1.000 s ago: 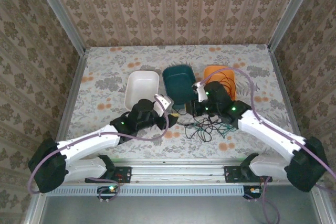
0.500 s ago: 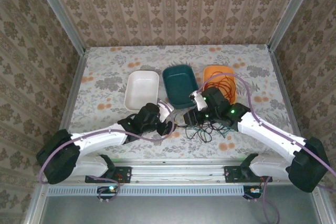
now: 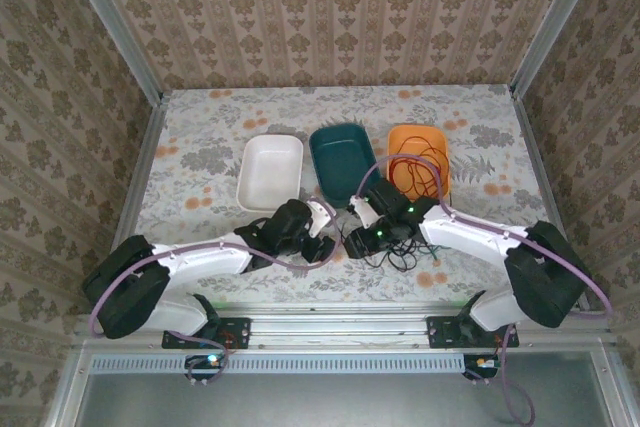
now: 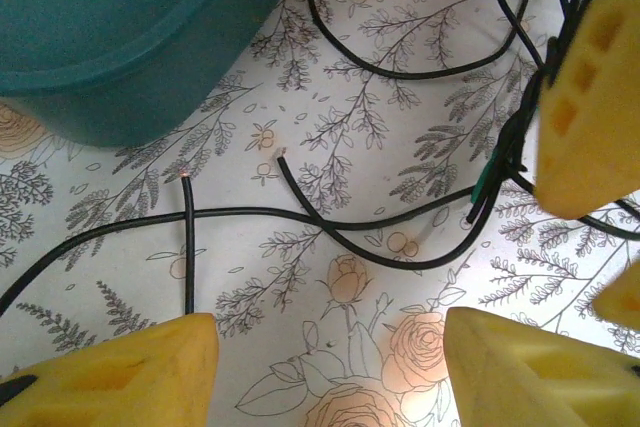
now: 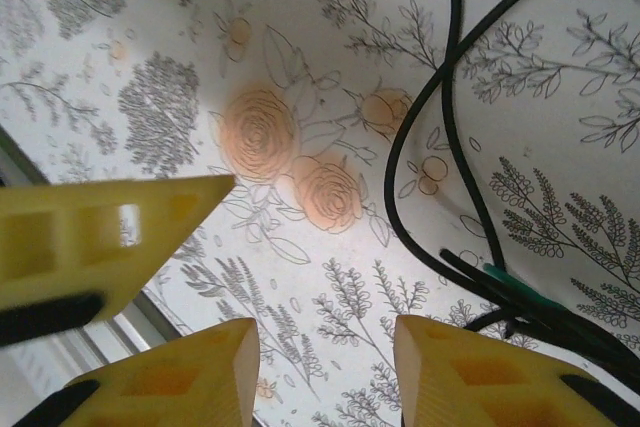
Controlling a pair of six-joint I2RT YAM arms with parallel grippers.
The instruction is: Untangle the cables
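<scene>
The black cable [image 3: 397, 250] lies in a loose tangle with the green cable [image 3: 428, 247] on the flowered table, just right of both grippers. A red cable [image 3: 412, 169] is coiled in the orange tray [image 3: 437, 137]. My left gripper [image 3: 320, 245] hangs low over the cloth, open and empty [image 4: 330, 347]. A black cable [image 4: 300, 215] strand crosses ahead of its fingertips, and one end runs down beside the left finger [image 4: 110, 367]. My right gripper [image 3: 358, 239] faces it closely, open [image 5: 325, 347], with nothing between its fingers. Black cable [image 5: 420, 147] and a bit of green cable [image 5: 520, 289] lie to its right.
A white tray [image 3: 270, 169], a teal tray [image 3: 342, 159] and the orange tray stand in a row behind the grippers. The teal tray [image 4: 120, 37] is close ahead of the left gripper. The table's near edge is just behind both grippers.
The right gripper has come away from the orange tray, nearer, and its jaws have opened. The left gripper has moved down, and the two now nearly meet.
</scene>
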